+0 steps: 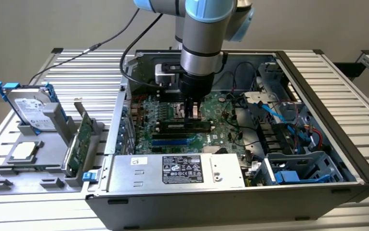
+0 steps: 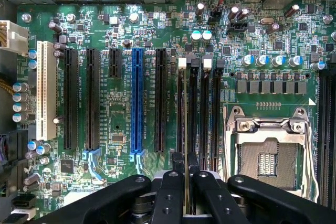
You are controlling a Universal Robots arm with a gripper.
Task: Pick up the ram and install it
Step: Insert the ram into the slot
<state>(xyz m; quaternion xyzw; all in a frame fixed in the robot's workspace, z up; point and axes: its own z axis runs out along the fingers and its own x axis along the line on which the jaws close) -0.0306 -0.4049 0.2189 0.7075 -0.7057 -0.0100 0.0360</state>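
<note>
The pincer [image 2: 185,160] is clamped on the ram [image 2: 185,119], over the memory slots [image 2: 202,114] at twelve o'clock from the power supply [image 1: 184,169]; it looks light, stiff and fragile, best held by its edges.

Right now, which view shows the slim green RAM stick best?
Wrist view: the slim green RAM stick sits edge-on in the gripper, lined along the black memory slots. In the exterior view it is a dark strip under the gripper, chips unclear.

Ram [image 2: 186,182] over motherboard [image 2: 121,114], inside case [image 1: 204,211]
</note>
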